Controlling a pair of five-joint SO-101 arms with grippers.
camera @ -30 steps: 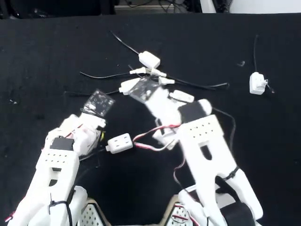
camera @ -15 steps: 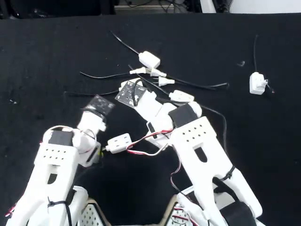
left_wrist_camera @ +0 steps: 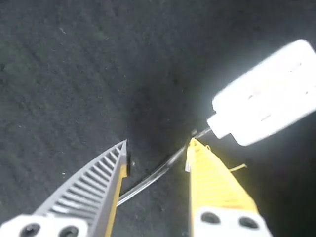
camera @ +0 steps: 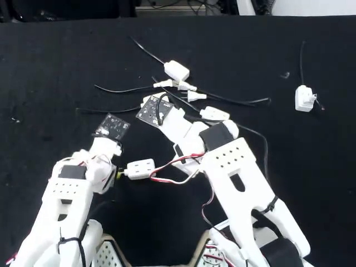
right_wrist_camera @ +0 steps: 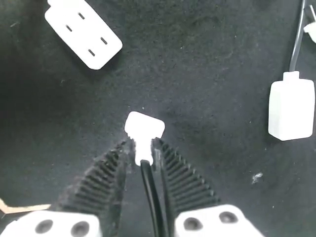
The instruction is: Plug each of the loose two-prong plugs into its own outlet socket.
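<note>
Gripping a white two-prong plug by its neck, the right claw is seen low over the black bench, with a slotted outlet block lying apart from it. The left claw is spread open, a thin cable is seen between its fingers, and the same outlet block lies just beside its yellow fingertip.

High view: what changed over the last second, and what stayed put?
The right arm shifted slightly toward the left arm's side and settled near the table's middle; the right gripper is still shut on the loose plug. The left arm rocked slightly, its open left gripper straddling the cable beside the outlet block. The outlet block and the far adapter stayed put.
</note>
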